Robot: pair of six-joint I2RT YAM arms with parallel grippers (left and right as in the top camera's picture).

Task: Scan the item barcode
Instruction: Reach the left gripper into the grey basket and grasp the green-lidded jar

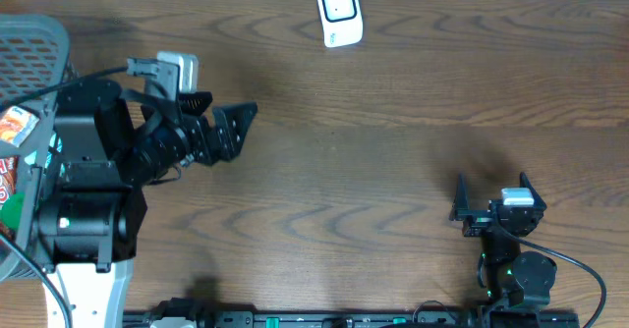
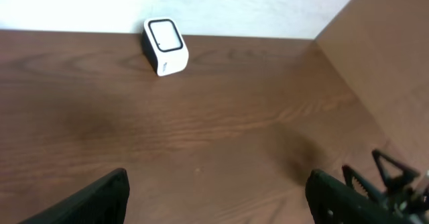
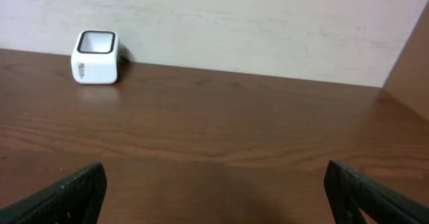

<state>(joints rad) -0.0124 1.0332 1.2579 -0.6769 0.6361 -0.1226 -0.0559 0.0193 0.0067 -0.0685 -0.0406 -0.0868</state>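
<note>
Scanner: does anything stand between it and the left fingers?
Nothing visible does. From the left fingers to the scanner only bare wooden table shows, in both the overhead and the left wrist view. The fingers are open and hold nothing.

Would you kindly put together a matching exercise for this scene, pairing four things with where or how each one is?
Things:
1. scanner
2. basket
3. left claw
4. right claw

Descriptions:
A. open, near the front right of the table
B. white, at the far edge
C. grey, at the left edge, holding packets
D. open and empty, beside the basket

Pairs: 1-B, 2-C, 3-D, 4-A.
</note>
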